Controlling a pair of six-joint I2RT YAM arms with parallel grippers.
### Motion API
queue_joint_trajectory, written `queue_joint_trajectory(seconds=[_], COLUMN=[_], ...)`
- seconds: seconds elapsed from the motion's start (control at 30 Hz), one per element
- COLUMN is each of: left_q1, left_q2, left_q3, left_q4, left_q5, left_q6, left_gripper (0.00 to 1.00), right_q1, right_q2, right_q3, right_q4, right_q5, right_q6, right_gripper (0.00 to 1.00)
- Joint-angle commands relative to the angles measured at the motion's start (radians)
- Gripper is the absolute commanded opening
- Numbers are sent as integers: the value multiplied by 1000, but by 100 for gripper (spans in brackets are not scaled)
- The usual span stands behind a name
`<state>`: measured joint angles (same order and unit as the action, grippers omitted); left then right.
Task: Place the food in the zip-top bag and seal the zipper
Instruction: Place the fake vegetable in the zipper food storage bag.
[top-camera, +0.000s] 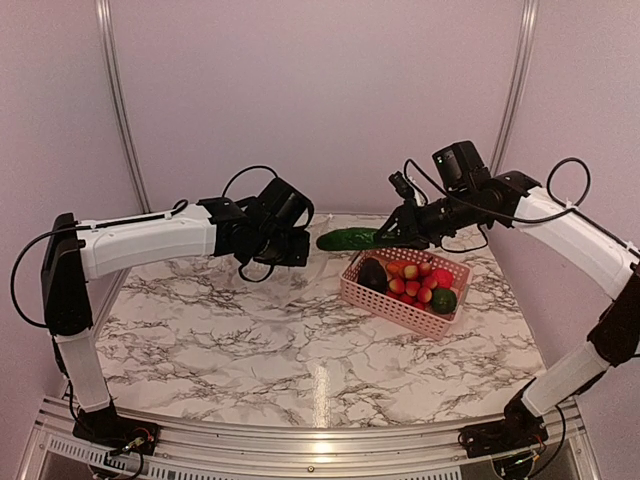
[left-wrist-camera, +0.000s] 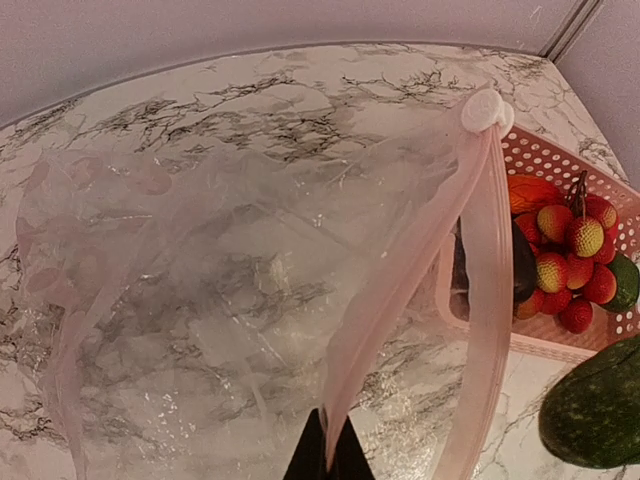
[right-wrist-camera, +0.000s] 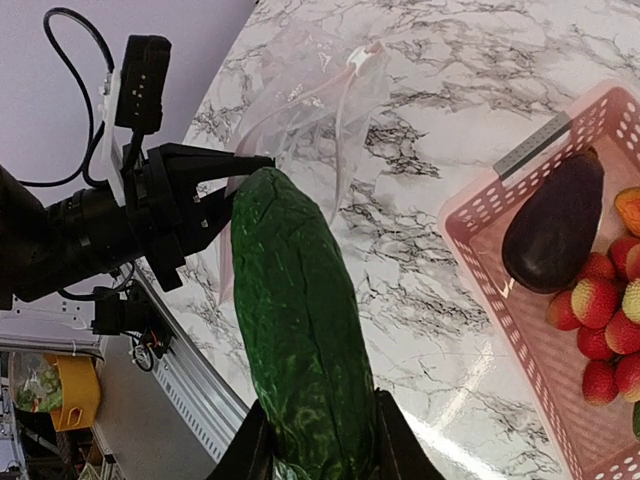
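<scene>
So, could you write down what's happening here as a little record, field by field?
left gripper: shut on the mouth edge of the zip-top bag, holding it up off the table
right gripper: shut on the cucumber, its tip near the bag's mouth
zipper: unsealed
pink basket: holds aubergine, berries, mango shape, round green piece
inside the bag: no food visible

The basket (top-camera: 385, 308) is set at two o'clock on the table (top-camera: 220, 340), with the aubergine (top-camera: 373, 274) and berries (top-camera: 412, 288) laid in it. The cucumber (top-camera: 347, 239) is held at its ten o'clock, the zip-top bag (left-wrist-camera: 200, 280) at nine.
</scene>
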<state>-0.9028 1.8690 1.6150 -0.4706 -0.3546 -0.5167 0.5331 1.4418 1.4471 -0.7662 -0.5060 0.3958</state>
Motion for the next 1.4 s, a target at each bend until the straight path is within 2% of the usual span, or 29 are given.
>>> queue_joint_trajectory(seconds=[0.0, 0.27, 0.47, 0.67, 0.77, 0.83, 0.9, 1.0, 1.1, 1.27, 1.37], left_q1=[5, 4, 4, 5, 4, 4, 5, 5, 10, 40, 55], left_q2=[-31, -65, -82, -106, -126, -137, -149, -162, -175, -202, -256], left_q3=[11, 1, -1, 0, -6, -16, -33, -63, -87, -105, -138], left_q4=[24, 48, 66, 81, 81, 85, 90, 95, 95, 31, -20], left_q5=[14, 52, 84, 89, 83, 81, 80, 67, 56, 15, -34], left_q6=[-12, -29, -62, -84, -90, -93, -105, -111, -114, -104, -78], left_gripper=[0, 0, 0, 0, 0, 0, 0, 0, 0, 0, 0], right_q1=[42, 46, 69, 134, 160, 163, 162, 157, 143, 81, 7], right_q2=[81, 220, 346, 499, 533, 512, 483, 441, 385, 253, 195], right_q3=[64, 146, 247, 389, 463, 453, 435, 421, 398, 305, 224], right_q4=[-8, 99, 174, 155, 113, 125, 135, 128, 126, 122, 65], right_q5=[20, 66, 33, -27, -31, -24, -12, -7, -13, 2, 99], right_q6=[13, 119, 190, 183, 149, 154, 158, 153, 161, 160, 104], right_gripper=[8, 5, 5, 10, 18, 25, 44, 62, 84, 83, 80])
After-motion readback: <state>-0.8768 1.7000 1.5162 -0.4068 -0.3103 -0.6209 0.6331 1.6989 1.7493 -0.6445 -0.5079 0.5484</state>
